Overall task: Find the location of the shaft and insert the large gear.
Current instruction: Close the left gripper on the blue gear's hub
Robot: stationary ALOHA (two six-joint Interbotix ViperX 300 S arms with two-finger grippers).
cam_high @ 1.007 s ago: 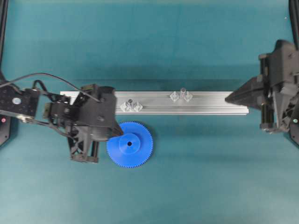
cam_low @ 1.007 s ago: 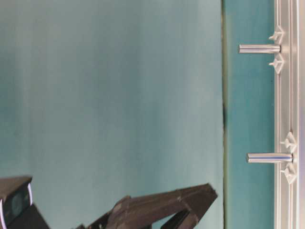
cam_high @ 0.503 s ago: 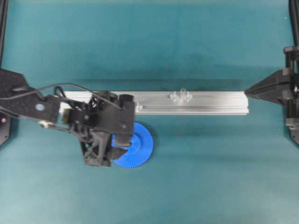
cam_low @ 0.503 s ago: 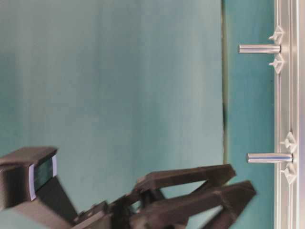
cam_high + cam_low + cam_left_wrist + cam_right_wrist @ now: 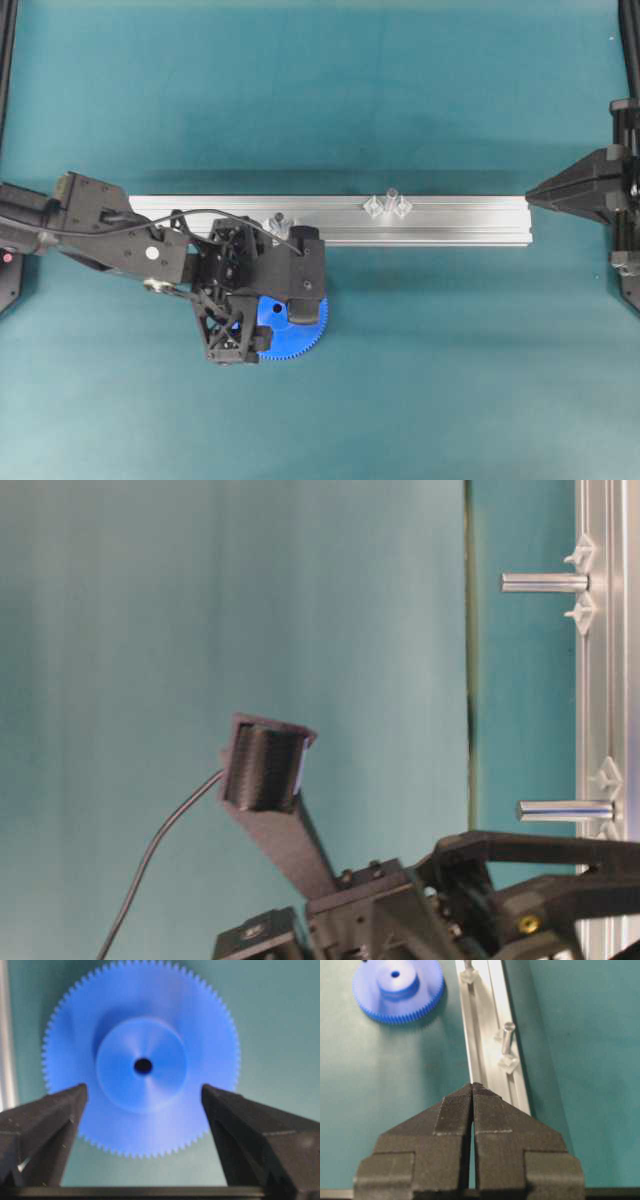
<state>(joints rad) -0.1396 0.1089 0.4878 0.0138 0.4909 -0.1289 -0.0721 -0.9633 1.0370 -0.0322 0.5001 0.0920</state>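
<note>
light: even, bright overhead | shadows: soft | blur: left wrist view's large gear [image 5: 142, 1065] out of focus

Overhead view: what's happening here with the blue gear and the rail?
The left gripper hangs open right over the large gear, fingers either side of the hub, not yet gripping. The gear lies flat on the mat beside the aluminium rail. Two metal shafts stand on the rail; the nearer shaft is bare. The right gripper is shut, off the rail's end.
</note>
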